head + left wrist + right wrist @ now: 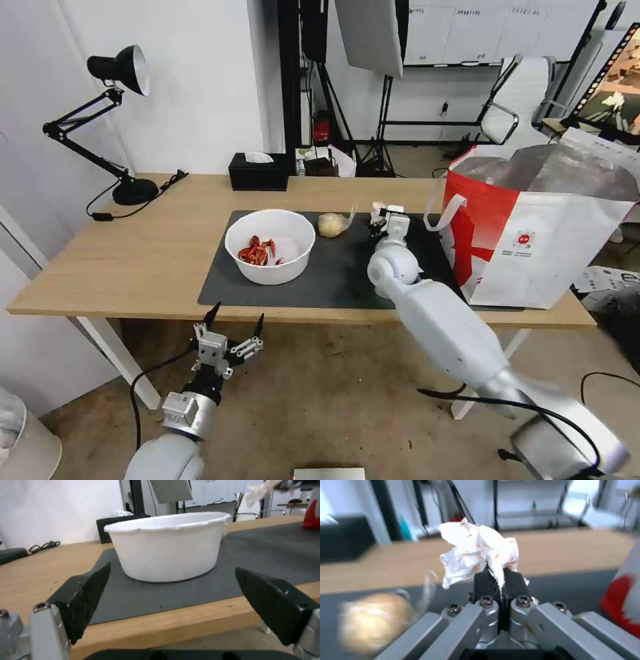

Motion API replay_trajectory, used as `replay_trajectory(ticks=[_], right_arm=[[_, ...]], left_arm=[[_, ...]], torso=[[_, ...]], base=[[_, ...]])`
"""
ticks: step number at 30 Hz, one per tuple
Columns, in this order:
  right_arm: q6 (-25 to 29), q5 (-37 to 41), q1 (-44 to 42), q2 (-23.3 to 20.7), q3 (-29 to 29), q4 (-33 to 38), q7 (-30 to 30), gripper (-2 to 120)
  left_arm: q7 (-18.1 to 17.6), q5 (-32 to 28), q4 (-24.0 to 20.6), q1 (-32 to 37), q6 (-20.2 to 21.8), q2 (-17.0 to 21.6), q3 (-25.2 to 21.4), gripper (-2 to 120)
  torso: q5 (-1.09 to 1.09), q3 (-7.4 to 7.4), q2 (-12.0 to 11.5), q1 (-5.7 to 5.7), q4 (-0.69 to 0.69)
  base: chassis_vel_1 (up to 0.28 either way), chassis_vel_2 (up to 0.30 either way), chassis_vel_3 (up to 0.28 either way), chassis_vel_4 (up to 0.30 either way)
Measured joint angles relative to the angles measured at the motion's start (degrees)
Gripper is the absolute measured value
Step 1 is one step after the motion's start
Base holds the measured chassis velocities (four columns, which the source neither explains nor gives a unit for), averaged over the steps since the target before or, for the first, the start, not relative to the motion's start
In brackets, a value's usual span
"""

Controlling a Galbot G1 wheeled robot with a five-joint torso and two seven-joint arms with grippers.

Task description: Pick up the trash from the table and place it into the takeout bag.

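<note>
On the table [143, 247], a white round bowl [270, 245] with red scraps stands on the dark grey mat [337, 270]. Beside it lies a beige lump in clear wrap [333, 224] [373, 622]. My right gripper [380, 215] [496, 573] hovers over the mat between the lump and the takeout bag [533, 227], shut on a crumpled white tissue [478, 551]. My left gripper [233, 320] [170, 590] is open, low in front of the table's near edge, facing the bowl [170, 545].
A black tissue box [259, 171] sits at the table's back edge. A black desk lamp [113, 120] with its cable stands at the back left. An office chair [517, 100] and stands fill the room behind. The bag takes up the table's right end.
</note>
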Motion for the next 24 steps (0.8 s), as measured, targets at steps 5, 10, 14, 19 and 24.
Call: replay_trajectory(ticks=[5, 10, 14, 19, 24], right_arm=[[5.7, -5.67, -6.38, -4.35, 1.46, 9.05, -3.52, 0], [14.14, -13.21, -13.15, -7.79, 6.17, 14.99, -10.59, 0], [17.51, -15.57, -14.15, -9.42, 9.84, 17.8, -11.96, 0], [13.22, -14.8, -9.76, -12.22, 12.33, 19.4, -6.25, 0], [3.04, -8.43, -4.86, -15.35, 13.81, 18.95, 4.53, 0]], left_arm=[[0.03, 0.46, -0.16, 0.48, -0.04, -0.25, -0.06, 100], [0.08, 1.32, -0.11, 0.97, -0.42, -0.57, 0.25, 100], [0.1, 1.43, -0.08, 1.01, -0.53, -0.59, 0.32, 100], [0.1, 1.48, -0.32, 1.14, -0.53, -0.61, 0.36, 100], [0.09, 1.52, -0.35, 1.22, -0.53, -0.62, 0.37, 100]], torso=[[0.01, 0.0, 0.0, 0.0, -0.01], [0.0, 0.0, 0.0, -0.01, -0.02], [0.0, 0.0, 0.0, -0.01, -0.01], [-0.01, 0.0, 0.0, -0.01, 0.0], [0.0, 0.0, 0.0, 0.0, 0.0]], base=[[0.0, 0.0, 0.0, 0.0], [0.0, 0.0, 0.0, 0.0], [0.0, 0.0, 0.0, 0.0], [0.0, 0.0, 0.0, 0.0], [0.0, 0.0, 0.0, 0.0]])
